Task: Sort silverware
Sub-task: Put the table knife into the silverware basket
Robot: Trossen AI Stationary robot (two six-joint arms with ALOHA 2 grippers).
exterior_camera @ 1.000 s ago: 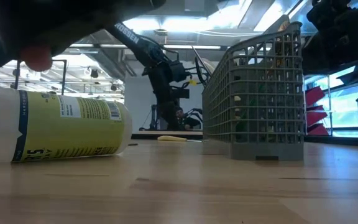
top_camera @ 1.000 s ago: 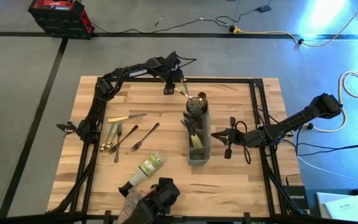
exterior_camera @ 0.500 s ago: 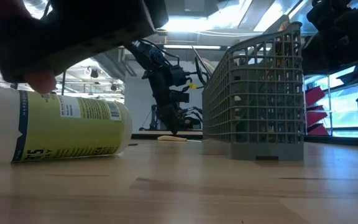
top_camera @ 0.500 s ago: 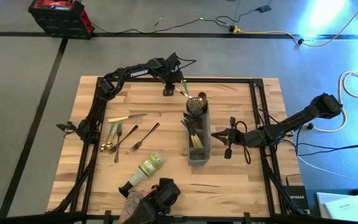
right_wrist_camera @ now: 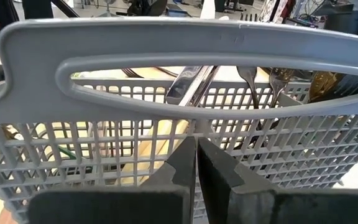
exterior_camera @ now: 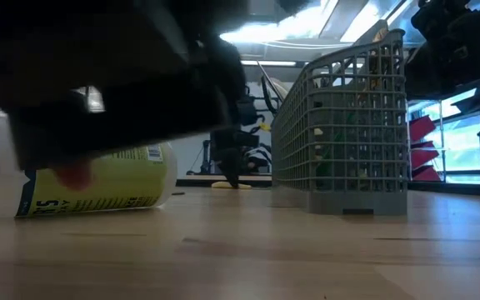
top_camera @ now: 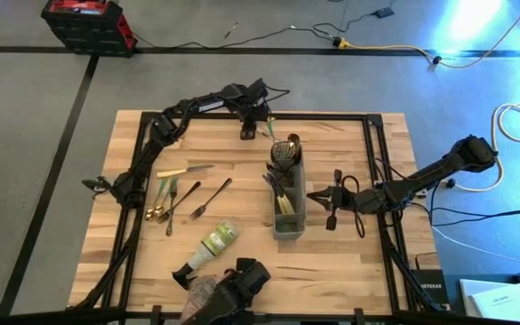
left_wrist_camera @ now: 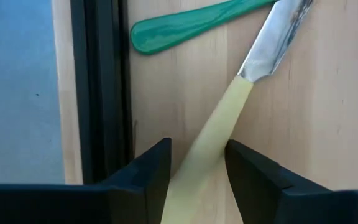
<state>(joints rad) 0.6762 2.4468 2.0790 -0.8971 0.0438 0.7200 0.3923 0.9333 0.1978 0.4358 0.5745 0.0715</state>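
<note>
Cream knife handle point(left_wrist_camera: 207, 146) lies between the left gripper's point(left_wrist_camera: 197, 171) spread jaws, its end cut off; right gripper point(right_wrist_camera: 196, 174) jaws pressed together.

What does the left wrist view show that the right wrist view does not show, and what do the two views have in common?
Only the left wrist view shows the left gripper with its jaws around a cream-handled knife lying on the table, with a green handle beside it. Only the right wrist view shows the shut right gripper against the grey mesh caddy, with forks inside it. Both views show silverware and that arm's own dark fingers.
</note>
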